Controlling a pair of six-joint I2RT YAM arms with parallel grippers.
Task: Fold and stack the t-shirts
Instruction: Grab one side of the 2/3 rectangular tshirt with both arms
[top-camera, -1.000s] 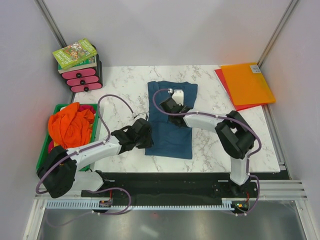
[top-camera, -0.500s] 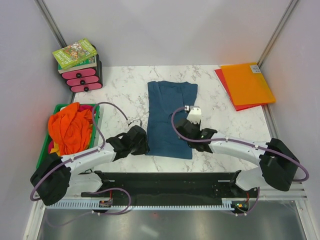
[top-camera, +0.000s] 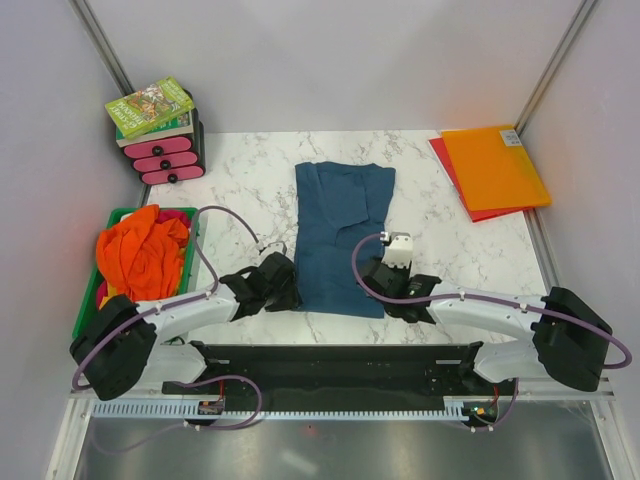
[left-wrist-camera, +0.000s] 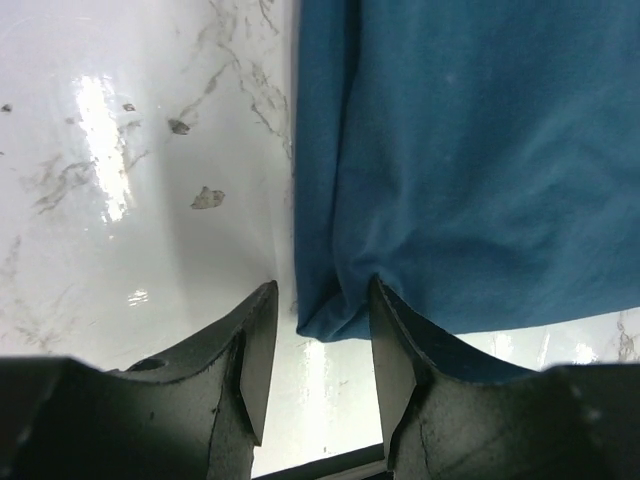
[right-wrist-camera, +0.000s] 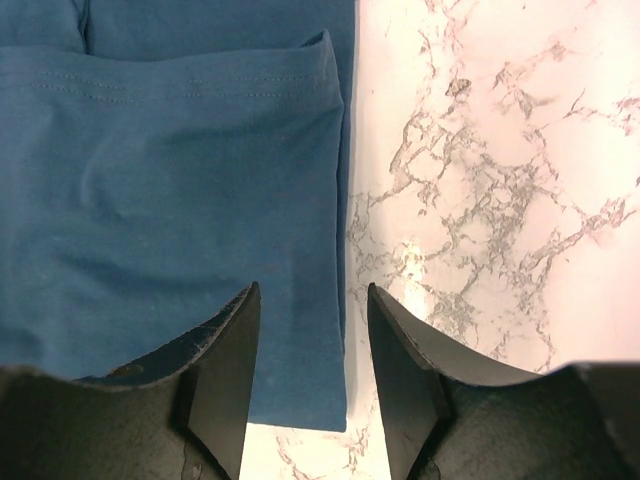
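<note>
Here's the white marble-patterned table (top-camera: 250, 185), and dead centre lies the plain dark teal-blue cotton t-shirt (top-camera: 340, 235), folded into a long panel running from 12 o'clock down to 6 o'clock, flat on the surface. The left gripper (top-camera: 283, 285) sits low at the shirt's 7 o'clock corner. On its wrist camera the left gripper (left-wrist-camera: 320, 300) has its fingers spread, and the rounded corner of the teal-blue t-shirt (left-wrist-camera: 460, 170) pokes into the gap between them. Nothing is clamped, and bare marble shows alongside the cloth. Over at the 5 o'clock corner is the right gripper (top-camera: 388, 283). From its wrist the right gripper (right-wrist-camera: 305, 300) is also parted: one finger hovers above the teal-blue t-shirt (right-wrist-camera: 170, 200), the other above the marble, with the shirt's side edge running between them. It grips nothing.

Out at 9 o'clock, the crumpled bright orange t-shirts (top-camera: 140, 255) are heaped in a green plastic crate (top-camera: 84, 308). At 2 o'clock lie flat orange and red plastic folders (top-camera: 493, 167). At 10 o'clock stands a small black cabinet with pink drawers (top-camera: 165, 160), a green paperback book (top-camera: 150, 106) lying on top.
</note>
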